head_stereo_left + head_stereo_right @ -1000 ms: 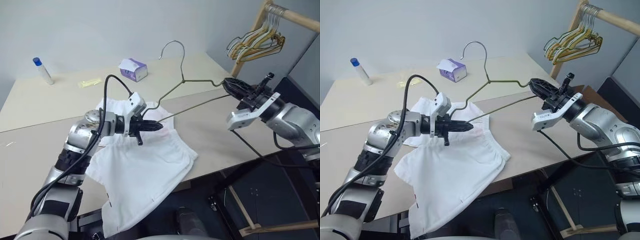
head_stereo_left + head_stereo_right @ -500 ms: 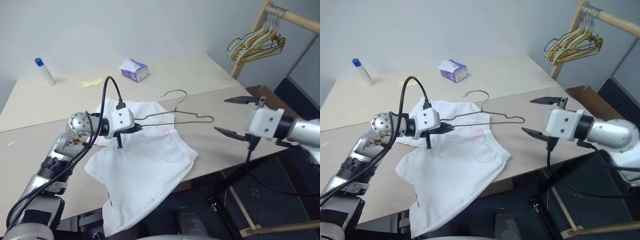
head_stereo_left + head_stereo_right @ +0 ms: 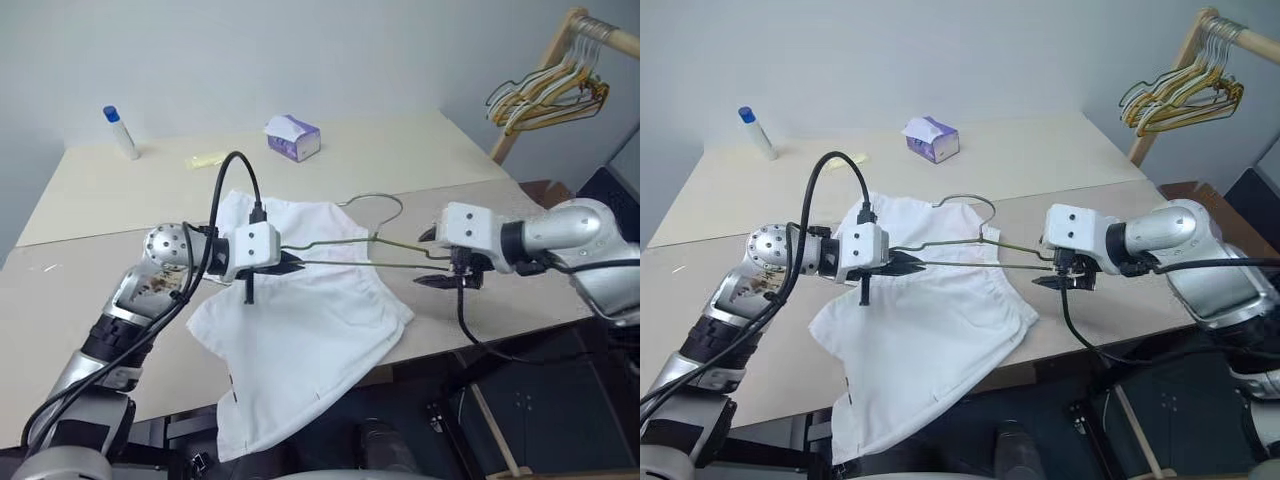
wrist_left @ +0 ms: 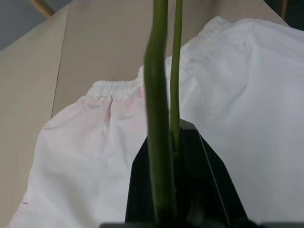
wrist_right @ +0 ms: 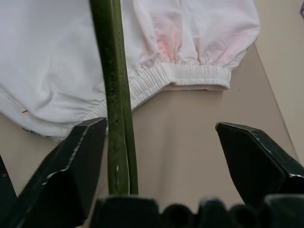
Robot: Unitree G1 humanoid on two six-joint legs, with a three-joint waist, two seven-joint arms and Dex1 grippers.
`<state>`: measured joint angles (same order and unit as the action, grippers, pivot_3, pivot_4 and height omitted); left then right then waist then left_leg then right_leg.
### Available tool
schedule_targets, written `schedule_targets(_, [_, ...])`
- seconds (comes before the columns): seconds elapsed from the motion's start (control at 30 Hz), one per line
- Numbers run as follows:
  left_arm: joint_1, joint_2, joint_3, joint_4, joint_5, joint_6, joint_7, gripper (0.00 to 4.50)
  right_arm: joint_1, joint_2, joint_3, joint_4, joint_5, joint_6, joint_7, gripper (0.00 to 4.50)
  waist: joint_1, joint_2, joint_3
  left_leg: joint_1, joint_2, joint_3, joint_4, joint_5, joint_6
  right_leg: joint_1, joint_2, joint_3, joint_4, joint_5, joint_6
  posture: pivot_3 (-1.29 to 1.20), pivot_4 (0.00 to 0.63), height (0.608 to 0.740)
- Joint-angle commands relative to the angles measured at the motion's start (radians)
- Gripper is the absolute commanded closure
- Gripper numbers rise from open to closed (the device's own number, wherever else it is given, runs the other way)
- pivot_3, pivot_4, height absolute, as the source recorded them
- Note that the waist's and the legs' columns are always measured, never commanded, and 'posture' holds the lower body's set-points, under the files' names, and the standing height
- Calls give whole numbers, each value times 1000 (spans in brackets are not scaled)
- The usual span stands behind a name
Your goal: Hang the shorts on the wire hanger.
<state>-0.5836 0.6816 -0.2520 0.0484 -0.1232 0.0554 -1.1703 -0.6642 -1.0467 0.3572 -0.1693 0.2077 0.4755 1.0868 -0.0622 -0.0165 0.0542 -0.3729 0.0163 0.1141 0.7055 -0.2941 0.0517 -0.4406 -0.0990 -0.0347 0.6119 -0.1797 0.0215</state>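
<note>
— Shorts first: how many, and where?

— One pair of white cloth shorts [image 3: 310, 310] with a gathered elastic waistband, lying flat and rumpled on the beige table [image 3: 400, 160], one leg drooping over the near edge. There is a faint pink tint by the waistband.

— And going left to right?

— One white bottle with a blue cap [image 3: 120, 132] at the far left, one pale yellow scrap [image 3: 207, 159], one small purple tissue box [image 3: 293, 137], then one thin olive-grey wire hanger [image 3: 385, 238] held nearly level just above the shorts, and a bunch of gold and pale hangers [image 3: 548, 90] on a wooden rail at the right.

— The pincers?

— Two. The left gripper [image 3: 290, 264] is clamped on one end of the wire hanger. The right gripper [image 3: 432, 258] has its black fingers spread wide around the other end, the wire running between them close beside one finger [image 5: 76, 161] without being pinched.

— What changed?

— A second ago the hanger stood tilted up, both grippers clamped on it. Half a second ago the right one had let go and stood apart; now it has come down around the wire's end.
</note>
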Motion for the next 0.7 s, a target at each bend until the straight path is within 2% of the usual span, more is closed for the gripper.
schedule_targets(0.03, [-6, 3, 25, -35, -8, -7, 1, 4500, -41, 19, -10, -12, -38, 31, 31, 1639, 4, 0, 0, 0, 0, 0, 0, 0, 0, 0, 0, 0, 0, 0, 0, -59, 0, 740])
schedule_targets(0.1, [-5, 7, 23, -35, 0, -15, -1, 4500, -44, 26, -21, -26, -49, 38, 44, 2280, 9, 0, 0, 0, 0, 0, 0, -3, 5, 0, 0, 0, 0, 0, 0, -59, 0, 740])
schedule_targets(0.17, [-4, 9, 20, -34, 9, -19, 2, 4500, -37, 22, -34, -52, -51, 43, 58, 2728, 15, 0, 0, 0, 0, 0, 0, -3, 6, 0, 0, 0, 0, 0, 0, -60, 0, 740])
schedule_targets(0.27, [-1, 9, 16, -34, 15, -25, 1, 4500, -22, 18, -50, -93, -50, 53, 68, 3626, 19, 0, 0, 0, 0, 0, 1, -3, 6, 0, 0, 0, 0, 0, 0, -65, 0, 740])
schedule_targets(0.7, [-14, 1, 16, -11, 9, -37, -21, 4500, 52, 25, -124, -143, -29, 126, 54, 3717, 18, 0, -1, 0, 0, -1, 1, -3, 6, 1, 0, -1, 0, 0, 0, -76, 0, 740])
